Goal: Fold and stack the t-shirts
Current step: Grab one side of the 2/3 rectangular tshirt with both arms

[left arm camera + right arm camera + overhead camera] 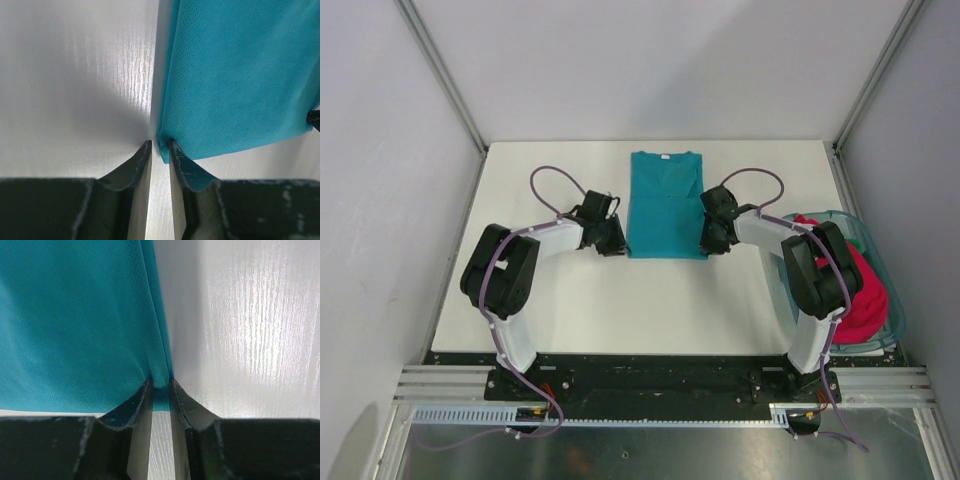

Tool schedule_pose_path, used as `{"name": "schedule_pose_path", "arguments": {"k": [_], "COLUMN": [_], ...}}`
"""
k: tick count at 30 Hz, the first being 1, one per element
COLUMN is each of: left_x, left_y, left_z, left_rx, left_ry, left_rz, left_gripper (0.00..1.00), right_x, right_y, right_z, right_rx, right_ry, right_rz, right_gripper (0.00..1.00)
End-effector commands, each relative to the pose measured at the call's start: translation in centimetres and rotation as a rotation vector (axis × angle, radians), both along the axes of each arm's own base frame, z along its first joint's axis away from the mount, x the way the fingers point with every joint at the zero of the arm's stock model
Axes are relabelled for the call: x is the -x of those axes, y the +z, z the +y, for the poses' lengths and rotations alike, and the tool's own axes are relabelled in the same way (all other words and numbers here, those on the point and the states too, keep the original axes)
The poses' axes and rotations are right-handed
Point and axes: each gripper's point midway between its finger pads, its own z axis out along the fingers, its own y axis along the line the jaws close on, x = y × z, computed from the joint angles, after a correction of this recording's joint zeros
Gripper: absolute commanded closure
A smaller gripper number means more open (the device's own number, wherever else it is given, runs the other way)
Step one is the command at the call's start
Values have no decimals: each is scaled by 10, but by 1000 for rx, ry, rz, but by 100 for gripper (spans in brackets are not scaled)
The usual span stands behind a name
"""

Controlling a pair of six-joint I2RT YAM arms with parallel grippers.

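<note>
Matt mesh-knit teal t-shirt (240,75), glossy table (75,100)

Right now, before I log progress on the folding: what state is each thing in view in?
teal t-shirt: folded into a long strip, lying flat on the table, neck end far.
left gripper: shut on the teal t-shirt's near left corner.
right gripper: part open at its near right corner.
magenta-red t-shirt: bunched, not folded, in the basket.
basket: upright at the table's right edge.

White table (620,310), teal basket (892,300), plain enclosure.
The translucent plastic basket sits at the table's right edge. Pale grey walls (650,60) stand at the far side and both flanks, and a ribbed metal rail (440,385) runs along the near edge.
</note>
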Motion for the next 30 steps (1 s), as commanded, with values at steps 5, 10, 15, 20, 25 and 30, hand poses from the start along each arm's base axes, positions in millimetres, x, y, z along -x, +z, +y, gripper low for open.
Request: {"name": "schedule_pose_path", "arguments": {"k": [5, 10, 15, 20, 25, 30], "left_x": [7, 9, 10, 10, 12, 13], "left_y": [-1, -5, -3, -3, -4, -6], "left_z": [5, 7, 6, 7, 7, 7], "left_rx": [-53, -61, -58, -57, -59, -60], "left_ry": [-3, 6, 9, 11, 10, 10], "left_rz": [18, 28, 25, 27, 31, 36], "left_gripper": [74, 72, 72, 72, 72, 72], "right_x": [11, 11, 12, 12, 12, 18], "right_y": [2, 4, 8, 12, 11, 2], "right_z": [-14, -14, -16, -19, -15, -5], "right_rx": [32, 30, 37, 59, 44, 36], "right_ry": [-24, -25, -30, -38, -30, -14], "right_rz": [10, 8, 4, -12, -9, 18], "right_gripper": [73, 69, 67, 62, 60, 60]}}
